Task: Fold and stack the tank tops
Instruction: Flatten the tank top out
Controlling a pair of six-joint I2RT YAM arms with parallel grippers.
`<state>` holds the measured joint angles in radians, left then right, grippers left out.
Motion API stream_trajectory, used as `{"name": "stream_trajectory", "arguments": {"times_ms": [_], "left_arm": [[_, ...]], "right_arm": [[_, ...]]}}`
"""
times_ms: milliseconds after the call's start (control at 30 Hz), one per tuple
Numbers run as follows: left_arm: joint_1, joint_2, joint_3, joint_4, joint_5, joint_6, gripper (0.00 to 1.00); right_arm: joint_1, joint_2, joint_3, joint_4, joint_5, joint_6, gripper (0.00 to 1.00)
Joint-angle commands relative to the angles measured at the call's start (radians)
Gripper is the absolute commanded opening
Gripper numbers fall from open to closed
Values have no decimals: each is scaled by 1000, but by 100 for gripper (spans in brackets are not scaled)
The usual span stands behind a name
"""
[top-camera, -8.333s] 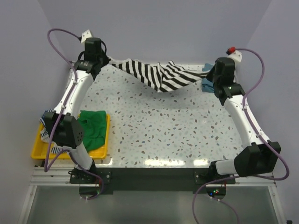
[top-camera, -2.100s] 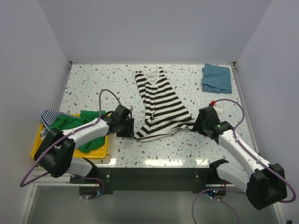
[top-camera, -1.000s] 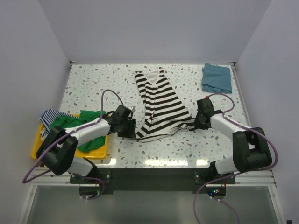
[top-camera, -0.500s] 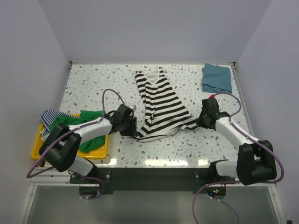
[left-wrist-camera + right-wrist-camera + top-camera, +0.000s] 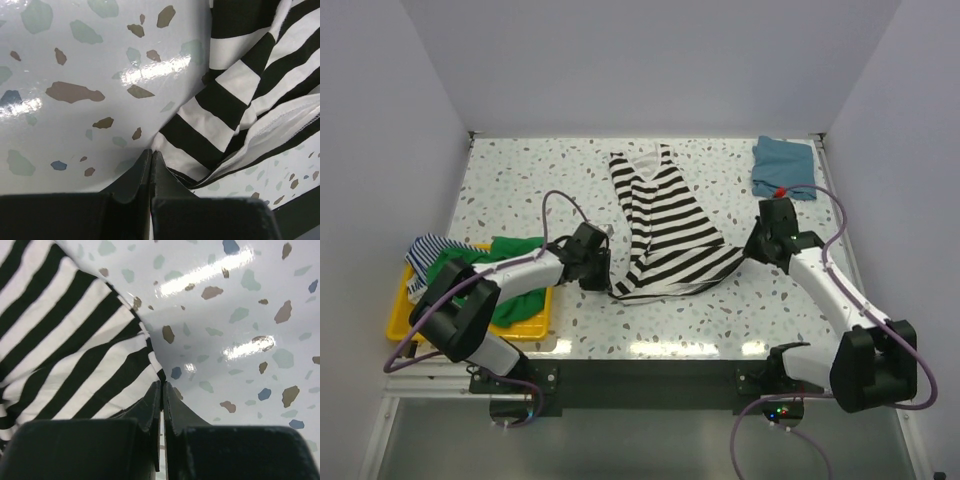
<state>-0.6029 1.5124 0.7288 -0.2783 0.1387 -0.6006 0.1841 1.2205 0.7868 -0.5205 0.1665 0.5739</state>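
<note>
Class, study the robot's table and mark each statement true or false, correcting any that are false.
1. The striped top lies on the table, neck toward the far edge. True.
2. The blue top sits in the yellow tray. False: it lies folded at the table's far right corner.
3. The left hand and right hand are each shut on a near corner of the striped top. True.
4. The green top is spread flat mid-table. False: it is bunched in the yellow tray at the left.
</note>
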Motion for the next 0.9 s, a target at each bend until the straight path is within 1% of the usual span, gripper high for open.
{"name": "stream_trajectory", "arguments": {"times_ms": [0,67,167,200,233,267,300,333,367,400,433,467,500,533,567,633,667,767,867], "left_arm": [[8,-26,62,-64,-68,-1,0],[26,-81,98,-116,-119,2,0],[95,-161,182,-196,-174,10,0],[142,-184,228,-231,-185,13,0],[161,-226,254,-246,-207,15,0],[181,-247,280,-260,-218,19,0],[205,-264,346,-277,-229,25,0],[210,-288,384,-303,-252,28,0],[215,-297,426,-318,-266,30,0],[215,-300,516,-335,-277,28,0],[215,-307,562,-363,-290,25,0],[215,-310,607,-374,-297,13,0],[215,-317,676,-374,-300,9,0],[215,-337,701,-349,-292,4,0],[215,-342,725,-337,-291,-4,0],[215,-337,832,-340,-301,-13,0],[215,-334,900,-340,-303,-19,0],[215,-330,974,-314,-298,-30,0],[215,-325,1052,-282,-295,-45,0]], "right_arm": [[-3,-53,110,-41,-13,-16,0],[-2,-74,156,-64,-12,-16,0],[-8,-108,230,-91,-7,-9,0],[-9,-116,253,-98,-7,-8,0],[-11,-124,279,-107,-5,-5,0],[-12,-127,343,-114,-4,-3,0],[-14,-130,380,-124,-2,-2,0],[-17,-125,422,-139,-4,0,0],[-17,-124,509,-147,-4,1,0],[-17,-118,552,-150,-7,1,0],[-17,-113,593,-153,-8,6,0],[-17,-110,674,-153,-12,7,0],[-17,-107,713,-150,-15,7,0],[-17,-104,750,-141,-27,7,0],[-17,-101,825,-135,-31,6,0],[-17,-81,905,-134,-41,-3,0],[-17,-72,981,-133,-53,-8,0],[-17,-39,1110,-127,-90,-19,0],[-17,-24,1192,-127,-105,-28,0]]}}
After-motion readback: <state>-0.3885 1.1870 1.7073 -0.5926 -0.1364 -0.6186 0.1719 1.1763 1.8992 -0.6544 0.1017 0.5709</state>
